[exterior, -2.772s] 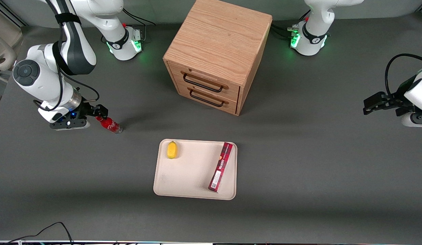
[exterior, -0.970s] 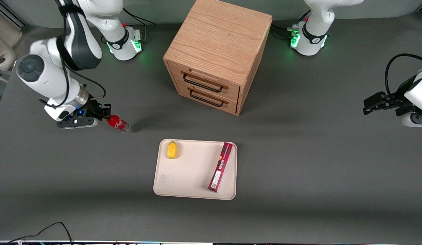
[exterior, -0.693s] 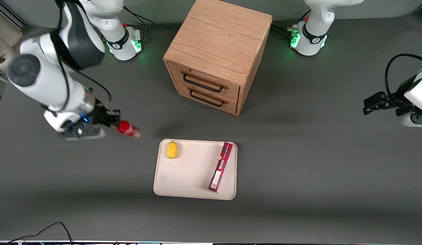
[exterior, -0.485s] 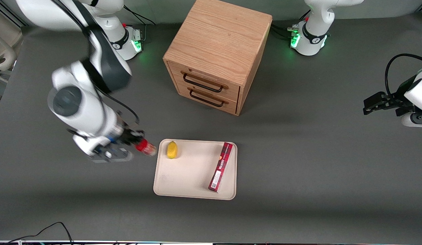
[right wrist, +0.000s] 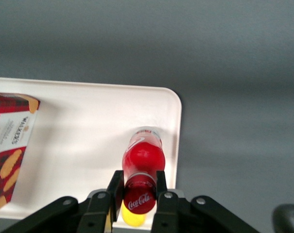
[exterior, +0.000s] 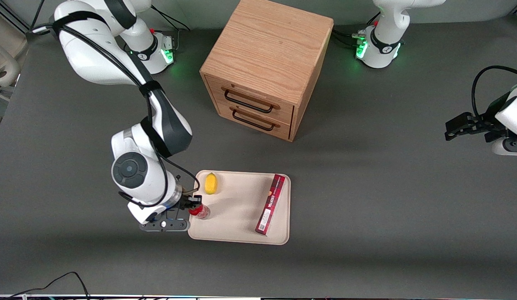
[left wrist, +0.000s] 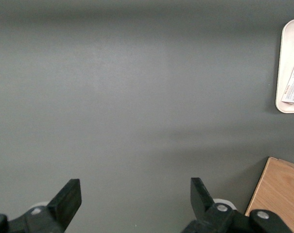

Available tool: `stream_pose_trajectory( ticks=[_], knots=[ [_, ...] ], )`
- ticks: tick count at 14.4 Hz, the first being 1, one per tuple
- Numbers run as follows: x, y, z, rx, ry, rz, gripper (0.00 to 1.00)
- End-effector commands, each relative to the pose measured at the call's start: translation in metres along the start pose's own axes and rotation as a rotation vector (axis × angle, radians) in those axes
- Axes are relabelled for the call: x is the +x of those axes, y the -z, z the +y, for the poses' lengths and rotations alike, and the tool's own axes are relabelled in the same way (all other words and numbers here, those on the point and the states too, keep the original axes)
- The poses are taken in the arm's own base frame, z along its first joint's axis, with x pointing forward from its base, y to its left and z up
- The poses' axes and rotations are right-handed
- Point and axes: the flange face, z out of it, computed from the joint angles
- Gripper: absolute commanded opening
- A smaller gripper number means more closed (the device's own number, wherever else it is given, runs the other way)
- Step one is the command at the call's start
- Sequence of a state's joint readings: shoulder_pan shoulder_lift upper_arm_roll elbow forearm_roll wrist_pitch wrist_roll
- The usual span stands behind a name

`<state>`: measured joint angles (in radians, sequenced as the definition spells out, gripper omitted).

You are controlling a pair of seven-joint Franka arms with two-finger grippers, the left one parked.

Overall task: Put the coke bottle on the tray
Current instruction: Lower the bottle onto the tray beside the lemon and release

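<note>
My right gripper (exterior: 194, 204) is shut on the cap end of the small red coke bottle (exterior: 199, 211). It holds the bottle over the cream tray (exterior: 237, 208), at the tray's edge toward the working arm's end. In the right wrist view the gripper (right wrist: 139, 190) clamps the red cap between its black fingers (right wrist: 116, 187), and the bottle (right wrist: 143, 158) points down at the tray (right wrist: 88, 141). I cannot tell whether the bottle's base touches the tray.
On the tray lie a yellow lemon (exterior: 211, 183), farther from the front camera than the bottle, and a long dark-red box (exterior: 270, 204) at the tray's parked-arm end. A wooden two-drawer cabinet (exterior: 266, 66) stands farther back.
My gripper has carried the bottle from the table near the working arm's end toward the front camera and sideways until it is over the tray's edge. The lemon and box have not moved.
</note>
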<state>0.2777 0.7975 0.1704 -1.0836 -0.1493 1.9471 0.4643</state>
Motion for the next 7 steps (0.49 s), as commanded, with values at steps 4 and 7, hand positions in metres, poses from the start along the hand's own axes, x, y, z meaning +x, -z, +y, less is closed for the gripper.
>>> stream_pose_trajectory(
  ticks=[4, 7],
  knots=[
    [0.015, -0.012, 0.002, 0.004, -0.035, 0.054, 1.00],
    [0.007, 0.054, 0.015, -0.033, -0.037, 0.038, 1.00]
  ],
)
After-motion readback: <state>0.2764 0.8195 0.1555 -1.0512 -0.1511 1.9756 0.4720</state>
